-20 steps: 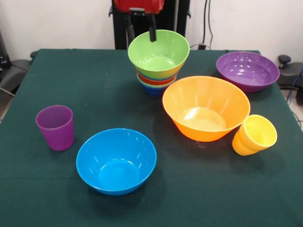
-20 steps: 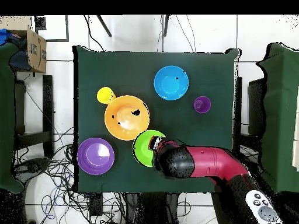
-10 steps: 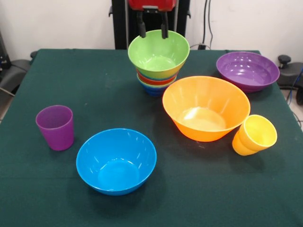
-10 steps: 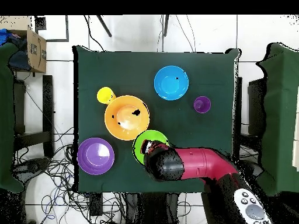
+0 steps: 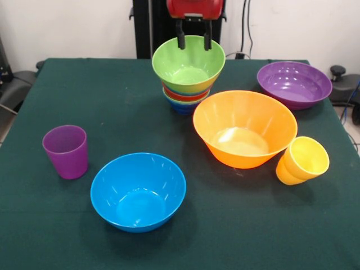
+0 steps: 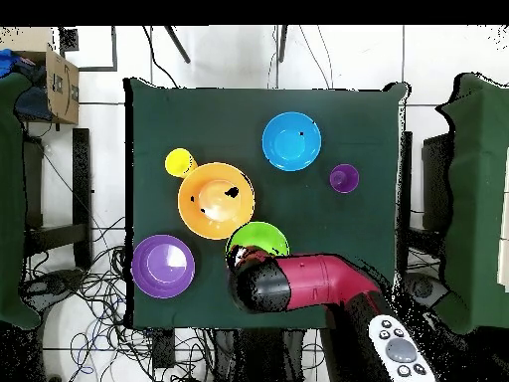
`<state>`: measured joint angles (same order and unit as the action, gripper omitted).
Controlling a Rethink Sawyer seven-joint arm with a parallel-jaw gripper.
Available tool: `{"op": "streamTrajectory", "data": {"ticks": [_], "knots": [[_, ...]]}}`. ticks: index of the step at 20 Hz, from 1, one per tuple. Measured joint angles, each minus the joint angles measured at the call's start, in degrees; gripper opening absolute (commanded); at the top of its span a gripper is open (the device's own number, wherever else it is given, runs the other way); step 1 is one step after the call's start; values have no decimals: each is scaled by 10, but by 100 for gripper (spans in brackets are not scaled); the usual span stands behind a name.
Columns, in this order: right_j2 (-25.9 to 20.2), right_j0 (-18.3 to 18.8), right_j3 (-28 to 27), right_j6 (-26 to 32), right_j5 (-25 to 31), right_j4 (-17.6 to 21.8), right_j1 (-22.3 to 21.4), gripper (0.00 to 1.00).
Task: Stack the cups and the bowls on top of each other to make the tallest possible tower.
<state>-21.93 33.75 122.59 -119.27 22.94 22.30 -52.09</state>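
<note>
The tower [image 5: 187, 76] stands at the back of the green table [image 5: 107, 95]: a large green bowl [image 5: 188, 63] [image 6: 260, 238] tops small red-orange and blue bowls [image 5: 183, 100]. My gripper [image 5: 193, 41] hangs open at the green bowl's far rim and holds nothing. In the overhead view the red arm [image 6: 308, 284] hides it. Loose on the cloth are a large orange bowl [image 5: 244, 128] [image 6: 216, 199], a blue bowl [image 5: 138, 191] [image 6: 291, 141], a wide purple bowl [image 5: 294, 84] [image 6: 163, 266], a purple cup [image 5: 66, 151] [image 6: 343, 178] and a tilted yellow cup [image 5: 302, 160] [image 6: 180, 161].
The orange bowl sits close beside the tower, with the yellow cup against its near side. Cables lie on the floor around the table. A cardboard box [image 6: 60, 85] stands off one corner.
In the front view my gripper has shifted right along the green bowl's far rim. In the overhead view the arm has swung left. Bowls and cups have stayed put.
</note>
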Motion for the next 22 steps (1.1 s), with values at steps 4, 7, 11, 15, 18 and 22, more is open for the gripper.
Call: {"op": "streamTrajectory", "data": {"ticks": [4, 7, 11, 15, 18, 22], "knots": [[24, -18, 0, 0, -18, 7, 13, 100], [44, -29, 0, 0, -27, 13, 21, 100], [66, -36, 0, 0, -33, 20, 32, 100], [88, -41, 0, 0, -33, 24, 42, 100], [102, -46, 0, 0, -36, 27, 48, 100], [116, -54, -1, 0, -49, 27, 60, 100]]}}
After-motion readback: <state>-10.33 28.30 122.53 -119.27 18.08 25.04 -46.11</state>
